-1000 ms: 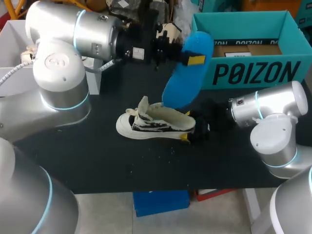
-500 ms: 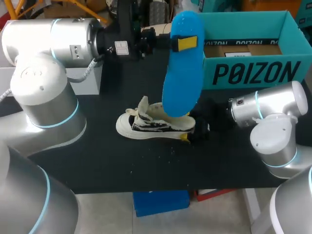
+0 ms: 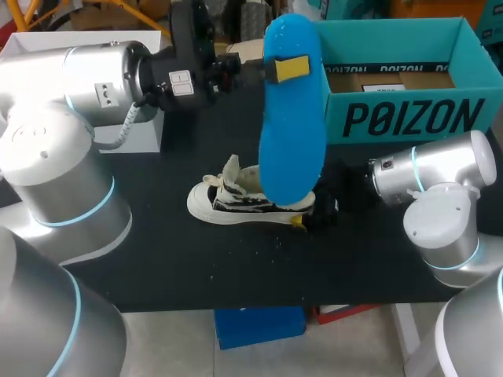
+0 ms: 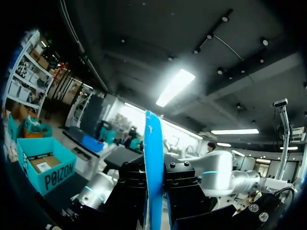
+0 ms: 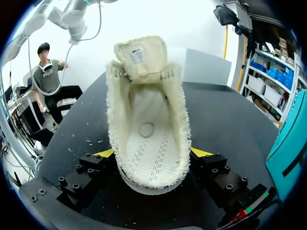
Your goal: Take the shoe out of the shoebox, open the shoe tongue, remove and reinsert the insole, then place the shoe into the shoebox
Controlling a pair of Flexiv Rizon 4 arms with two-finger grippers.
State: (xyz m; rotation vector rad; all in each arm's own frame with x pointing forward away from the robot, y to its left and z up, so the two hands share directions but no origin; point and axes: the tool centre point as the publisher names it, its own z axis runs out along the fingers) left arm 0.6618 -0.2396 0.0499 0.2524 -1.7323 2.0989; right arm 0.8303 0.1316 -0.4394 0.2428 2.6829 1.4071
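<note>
Above black table (image 3: 157,259), left gripper (image 3: 287,69) clamps blue foam insole (image 3: 289,133); lift it slowly away from cream canvas shoe (image 3: 236,200) clamped by right gripper (image 5: 152,153).

A robotics lab: robot arms (image 3: 63,181) flank a table (image 3: 157,259)

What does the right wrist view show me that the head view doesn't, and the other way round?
Only the right wrist view: the inside of the shoe, footbed bare, tongue pulled open, and the yellow tips of the right gripper against both sides of the heel. Only the head view: the left gripper holding the blue insole upright above the shoe, and the shoebox behind. Both: the shoe on the black table, right gripper at its heel.
</note>
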